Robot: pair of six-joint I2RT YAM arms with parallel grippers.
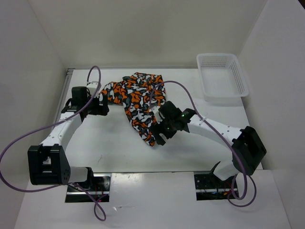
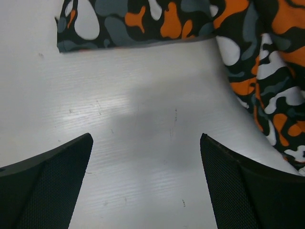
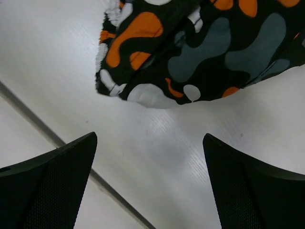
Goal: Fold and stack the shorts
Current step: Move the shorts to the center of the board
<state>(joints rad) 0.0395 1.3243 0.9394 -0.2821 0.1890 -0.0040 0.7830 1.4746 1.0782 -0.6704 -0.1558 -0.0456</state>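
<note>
The left gripper (image 1: 104,103), wide and empty, hovers beside the left edge of the crumpled orange, black, grey and white blotch-print fabric shorts (image 1: 136,98) at mid-table; the right gripper (image 1: 160,137), equally released, hovers at their near tip. Folding seems not begun; each must next pinch an edge.

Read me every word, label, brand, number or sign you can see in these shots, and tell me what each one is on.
None can be read.
The shorts carry only an orange, black, grey and white blotch print, no lettering.
The white mesh basket and the table show no text.
On the left arm and right arm, nothing is legible.
</note>
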